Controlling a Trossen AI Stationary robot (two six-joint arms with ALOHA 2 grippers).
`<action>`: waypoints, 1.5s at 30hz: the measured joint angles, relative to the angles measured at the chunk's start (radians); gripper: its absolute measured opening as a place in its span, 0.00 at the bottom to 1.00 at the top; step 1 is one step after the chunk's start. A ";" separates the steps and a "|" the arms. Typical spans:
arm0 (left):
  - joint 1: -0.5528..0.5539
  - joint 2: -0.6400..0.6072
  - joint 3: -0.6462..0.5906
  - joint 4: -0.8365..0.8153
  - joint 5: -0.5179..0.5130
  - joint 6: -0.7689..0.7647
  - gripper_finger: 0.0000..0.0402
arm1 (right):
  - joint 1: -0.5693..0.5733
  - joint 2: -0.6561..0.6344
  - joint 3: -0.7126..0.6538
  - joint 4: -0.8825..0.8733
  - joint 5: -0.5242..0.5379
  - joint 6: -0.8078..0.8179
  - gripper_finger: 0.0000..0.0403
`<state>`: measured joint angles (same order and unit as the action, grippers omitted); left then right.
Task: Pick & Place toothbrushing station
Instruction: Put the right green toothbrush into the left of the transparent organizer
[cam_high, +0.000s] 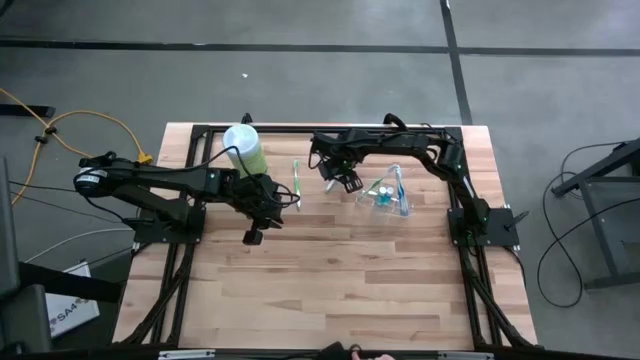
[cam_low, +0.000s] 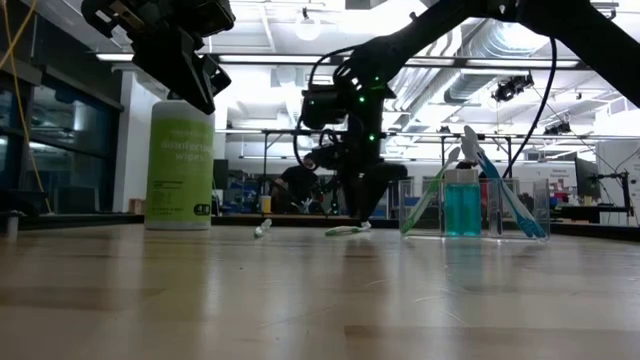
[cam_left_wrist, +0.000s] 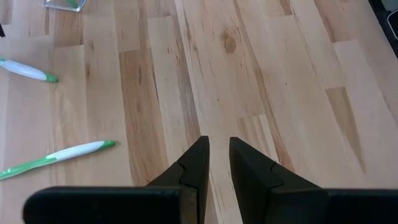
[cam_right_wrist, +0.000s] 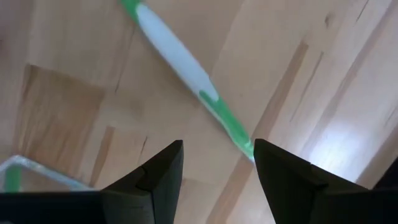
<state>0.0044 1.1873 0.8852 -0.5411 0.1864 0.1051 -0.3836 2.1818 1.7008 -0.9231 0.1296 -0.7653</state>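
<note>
Resting on the table: the toothbrushing station (cam_high: 388, 196), a clear plastic holder, stood toward the right half of the wooden table (cam_high: 330, 290), upright, untouched by either arm.
Station contents: toothbrushes leaned inside it, and the low view showed blue liquid in the station (cam_low: 470, 205).
Right gripper: the right gripper (cam_high: 347, 180) hung low over the table just left of the station, its fingers spread wide with nothing between them.
Right wrist view: the two dark fingers (cam_right_wrist: 155, 177) stood well apart above a green and white toothbrush (cam_right_wrist: 186, 71) that lay on the wood; a corner of the clear holder (cam_right_wrist: 37, 171) showed at the edge.
Left gripper: the left gripper (cam_high: 262, 205) was raised above the table near the bottle, its fingers drawn close with a narrow gap and nothing held.
Left wrist view: the fingers (cam_left_wrist: 193, 168) pointed at bare wood; two green and white toothbrushes lay off to one side, one nearer (cam_left_wrist: 59, 155) and one farther (cam_left_wrist: 28, 70).
Bottle: a pale-green bottle (cam_high: 244, 150) with a white cap stood upright at the back of the table, left of centre.
Loose toothbrush: one toothbrush (cam_high: 297, 178) lay flat between the bottle and the right gripper.
</note>
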 joint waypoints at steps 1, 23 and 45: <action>0.000 0.000 0.000 0.000 0.000 -0.001 0.14 | 0.000 0.000 0.000 -0.011 0.000 0.002 0.47; 0.000 0.000 0.000 0.004 0.000 -0.002 0.14 | 0.084 0.000 0.000 -0.004 -0.142 0.097 0.47; 0.000 0.000 0.000 0.028 0.000 -0.035 0.14 | 0.092 0.000 -0.001 0.047 -0.050 -0.050 0.47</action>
<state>0.0042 1.1873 0.8852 -0.5128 0.1864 0.0704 -0.2915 2.1818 1.6999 -0.8763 0.0801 -0.8150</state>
